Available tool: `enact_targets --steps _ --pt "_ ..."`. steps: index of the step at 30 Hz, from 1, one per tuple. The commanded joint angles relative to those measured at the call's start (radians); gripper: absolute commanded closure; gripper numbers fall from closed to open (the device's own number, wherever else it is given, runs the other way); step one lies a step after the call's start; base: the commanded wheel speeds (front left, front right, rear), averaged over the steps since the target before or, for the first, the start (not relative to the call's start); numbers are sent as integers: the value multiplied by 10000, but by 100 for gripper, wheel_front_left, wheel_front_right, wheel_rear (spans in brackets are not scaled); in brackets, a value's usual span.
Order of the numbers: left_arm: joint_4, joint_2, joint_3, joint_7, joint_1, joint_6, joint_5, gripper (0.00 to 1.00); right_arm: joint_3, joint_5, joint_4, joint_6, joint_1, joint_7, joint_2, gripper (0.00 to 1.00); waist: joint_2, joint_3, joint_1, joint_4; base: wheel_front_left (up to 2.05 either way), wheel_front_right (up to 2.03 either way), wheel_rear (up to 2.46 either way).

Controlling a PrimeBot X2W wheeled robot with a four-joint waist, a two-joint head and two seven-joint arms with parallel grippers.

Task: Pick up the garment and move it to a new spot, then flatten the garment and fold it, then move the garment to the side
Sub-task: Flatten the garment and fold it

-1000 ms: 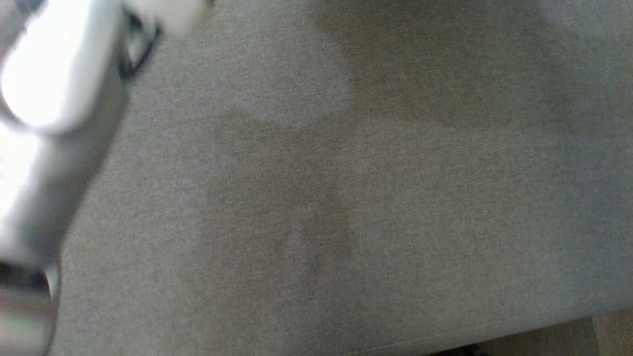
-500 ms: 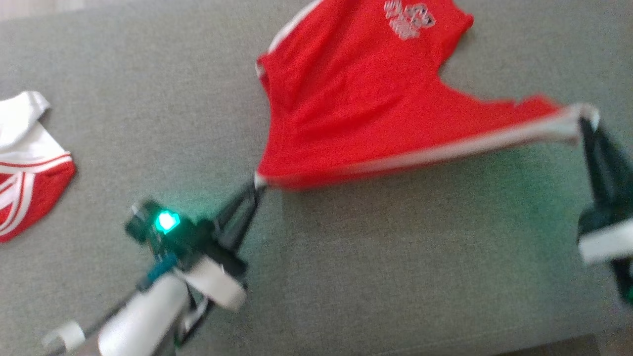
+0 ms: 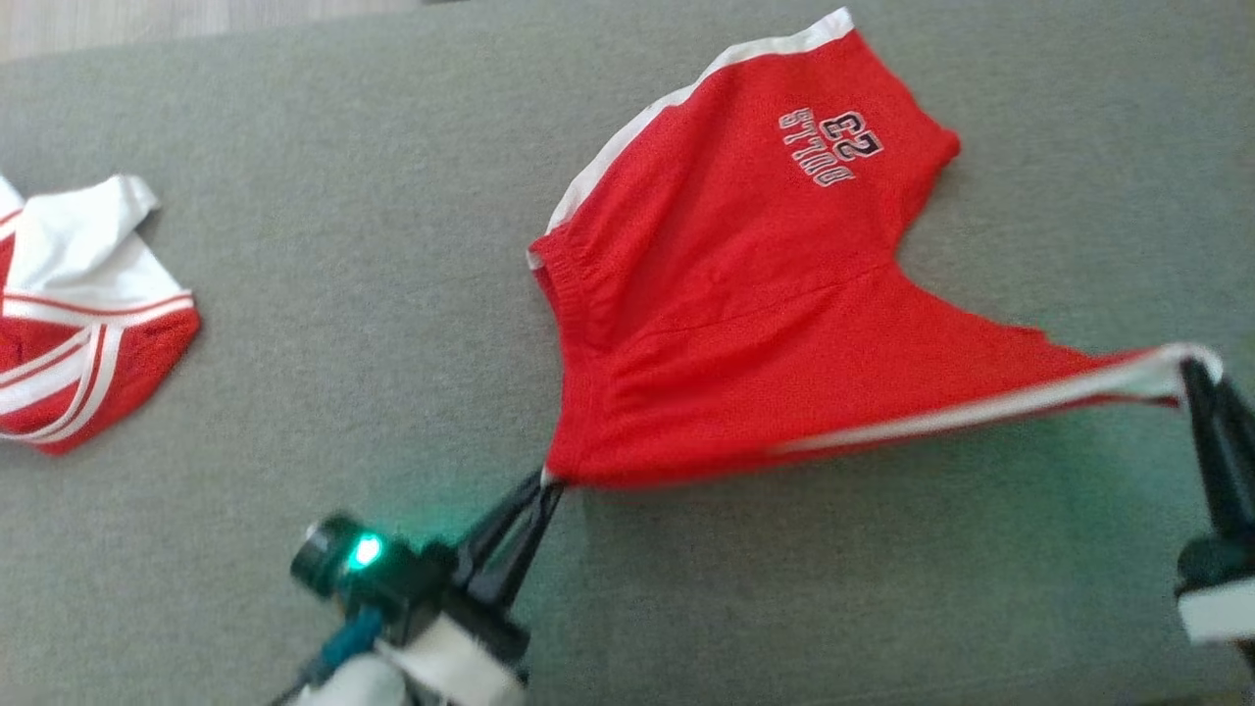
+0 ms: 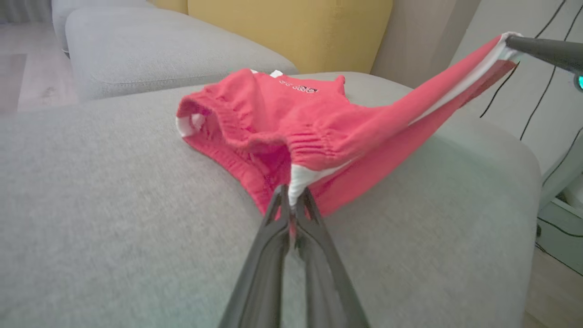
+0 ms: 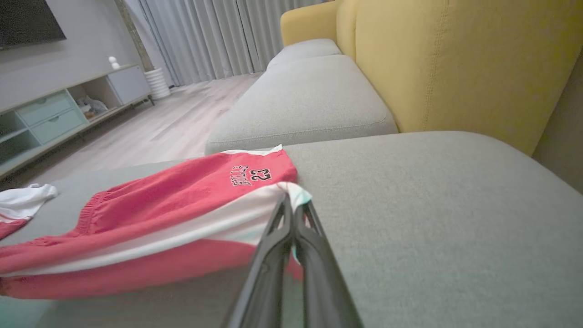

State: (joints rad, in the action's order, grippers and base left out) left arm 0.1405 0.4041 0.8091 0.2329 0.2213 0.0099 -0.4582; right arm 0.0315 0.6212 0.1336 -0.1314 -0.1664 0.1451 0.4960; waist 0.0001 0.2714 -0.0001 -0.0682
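The garment [image 3: 745, 324] is a pair of red shorts with white side stripes and a "23" print, stretched between both grippers over the grey sofa cushion [image 3: 373, 324]. My left gripper [image 3: 545, 482] is shut on the waistband corner, seen close in the left wrist view [image 4: 291, 193] with the garment [image 4: 291, 123] bunched behind it. At the right edge my right gripper [image 3: 1198, 371] is shut on the white-striped leg hem; in the right wrist view [image 5: 291, 200] the garment [image 5: 182, 191] trails left. The far part with the print rests on the cushion.
A second red and white garment [image 3: 78, 304] lies at the cushion's left edge. A yellow sofa back [image 5: 455, 59] rises behind, with another grey seat cushion [image 5: 305, 100] beyond. The cushion's near edge runs along the bottom right of the head view.
The arms brought the garment down into the head camera's view. Since half a second ago the stretched garment and both grippers sit lower in view; both grips hold.
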Motion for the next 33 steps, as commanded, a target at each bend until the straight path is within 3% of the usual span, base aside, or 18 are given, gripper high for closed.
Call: enact_targets --steps 1,10,15,18,29,30,31,32,33 --pt "-335 70 -482 -39 813 29 -82 100 -74 -143 335 7 626 -143 411 100 -1 243 1 224 0 0 0" --pt "651 -1252 -780 -1061 3293 -397 -756 100 392 -110 -581 7 3720 -1687 1376 100 -1 1047 1 1201 0 0 0" --pt "1679 -1765 -943 -1215 4661 -564 -810 80 1307 3 -1750 7 5679 -2189 1949 100 -1 1609 1 1520 0 0 0" --pt "2329 -2004 -989 -1272 5351 -653 -815 100 1853 58 -2513 7 6730 -2322 2119 100 -1 1902 1 1695 0 0 0" --pt "4003 -2547 -841 -840 6815 -946 -625 100 3511 130 -4789 7 9436 -1893 2120 100 -1 2545 1 2042 0 0 0" --pt "4138 -2591 -819 -769 6883 -965 -614 100 3665 169 -5010 7 9623 -1802 2070 72 -1 2578 1 2062 0 0 0" --pt "4262 -2632 -799 -680 6943 -973 -591 100 3862 223 -5179 7 9784 -1691 2024 13 -1 2600 1 2085 0 0 0" --pt "4381 -2680 -800 -584 6974 -973 -592 75 4111 282 -5291 7 9909 -1567 2007 0 -1 2611 1 2104 0 0 0" --pt "4506 -2732 -804 -517 6967 -969 -616 0 4230 355 -5417 7 10013 -1325 1974 0 -1 2612 1 2123 0 0 0"
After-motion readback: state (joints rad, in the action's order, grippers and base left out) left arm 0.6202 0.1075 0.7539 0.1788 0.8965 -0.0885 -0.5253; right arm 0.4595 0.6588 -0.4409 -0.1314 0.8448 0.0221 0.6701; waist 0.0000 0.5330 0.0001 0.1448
